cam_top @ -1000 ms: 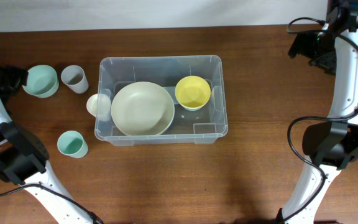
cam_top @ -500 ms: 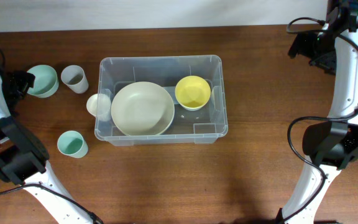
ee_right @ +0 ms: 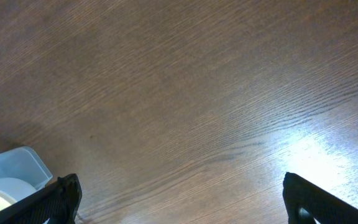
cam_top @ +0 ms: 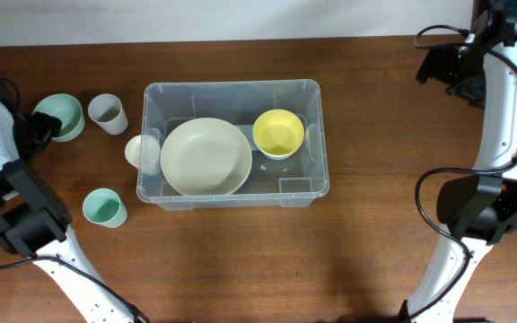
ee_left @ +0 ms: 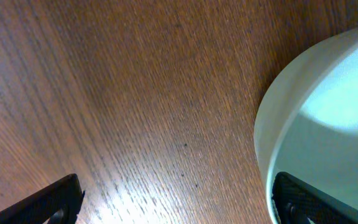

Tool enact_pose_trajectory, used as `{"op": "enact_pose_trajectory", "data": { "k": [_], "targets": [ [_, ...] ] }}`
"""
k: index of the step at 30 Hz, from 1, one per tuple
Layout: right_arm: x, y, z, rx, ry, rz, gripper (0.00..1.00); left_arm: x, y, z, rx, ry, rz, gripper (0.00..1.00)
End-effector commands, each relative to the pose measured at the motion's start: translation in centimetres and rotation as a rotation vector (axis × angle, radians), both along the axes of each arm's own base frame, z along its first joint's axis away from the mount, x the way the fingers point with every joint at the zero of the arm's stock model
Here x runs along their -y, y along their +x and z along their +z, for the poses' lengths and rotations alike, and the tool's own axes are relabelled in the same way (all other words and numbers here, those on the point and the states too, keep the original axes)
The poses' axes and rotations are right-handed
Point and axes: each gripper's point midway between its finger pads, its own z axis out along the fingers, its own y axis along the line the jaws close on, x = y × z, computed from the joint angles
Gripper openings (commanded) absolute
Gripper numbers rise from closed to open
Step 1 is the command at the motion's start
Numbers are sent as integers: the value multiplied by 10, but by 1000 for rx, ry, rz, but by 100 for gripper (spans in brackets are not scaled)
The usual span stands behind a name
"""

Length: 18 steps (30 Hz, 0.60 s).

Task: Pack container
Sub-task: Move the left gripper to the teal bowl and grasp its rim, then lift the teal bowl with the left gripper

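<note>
My left gripper (ee_left: 176,198) gapes wide, empty, one finger at the smooth, rounded mint bowl (ee_left: 328,112) rim. My right gripper (ee_right: 182,194) is equally wide over the grained wood table (ee_right: 166,93), holding nothing.

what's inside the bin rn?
Inside the bin: a big cream bowl and a smaller yellow bowl, side by side. Whatever lies under the cream bowl is hidden.

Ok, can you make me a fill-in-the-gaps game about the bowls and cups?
1. The container holds ___ bowls.
2. The smaller bowl in it is ___.
3. The bowl by the left gripper is ___.
4. The grey cup stands ___ the container.
Missing words: two, yellow, green, outside.
</note>
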Motion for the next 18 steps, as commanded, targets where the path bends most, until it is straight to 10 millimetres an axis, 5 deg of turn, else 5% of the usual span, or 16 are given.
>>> {"op": "enact_pose_trajectory", "data": {
  "k": [1, 5, 9, 14, 18],
  "targets": [
    [2, 0, -4, -13, -11, -9, 99, 0, -2, -12, -23, -2, -25, 99],
    [2, 0, -4, -13, -11, -9, 99, 3, -7, -25, -57, -23, -28, 96],
    [2, 0, -4, -13, -11, -9, 99, 4, -9, -27, -69, -29, -26, 54],
    [2, 0, -4, -13, -11, -9, 99, -6, -10, -18, -56, -22, -8, 34],
    [2, 0, -4, -13, -11, -9, 99, -29, -17, 11, -30, -7, 37, 21]
  ]
}}
